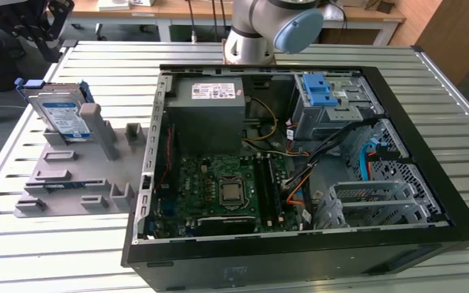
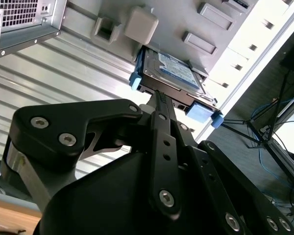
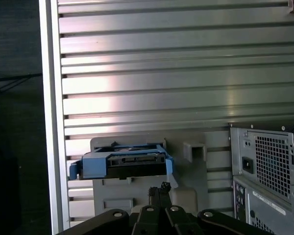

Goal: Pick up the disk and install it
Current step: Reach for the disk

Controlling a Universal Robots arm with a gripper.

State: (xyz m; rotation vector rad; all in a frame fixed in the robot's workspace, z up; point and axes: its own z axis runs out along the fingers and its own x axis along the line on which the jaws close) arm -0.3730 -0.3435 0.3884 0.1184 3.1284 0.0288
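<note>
- Step in hand: the approach to pick-up. Nothing is grasped or installed yet.
- The disk, a flat silver-metal hard drive with a white-and-blue label in a blue plastic carrier bracket (image 1: 61, 115), stands on edge and leans in a slot of the grey plastic fixture tray (image 1: 71, 177). The tray sits on the slatted aluminium table (image 1: 55, 256), at the exterior view's left of the open black computer case (image 1: 463, 235).
- The black linkage gripper (image 2: 159, 96) points at the disk (image 2: 172, 73) in both wrist views. Its fingers look pressed together with nothing between them.
- In the first wrist view, the gripper tips (image 3: 160, 187) sit just short of the disk's connector edge (image 3: 122, 165).
- Our judgement is that a grasp calls for the fingers to part enough to straddle the drive's thin edge, squared to the carrier so it lifts clear of the slot.
- Hard to make out: whether the tips touch the disk in the second wrist view, where the two overlap.
- The gripper body covers the disk's nearest edge there.
- We cannot tell which bay in the case is meant for the drive.
</note>
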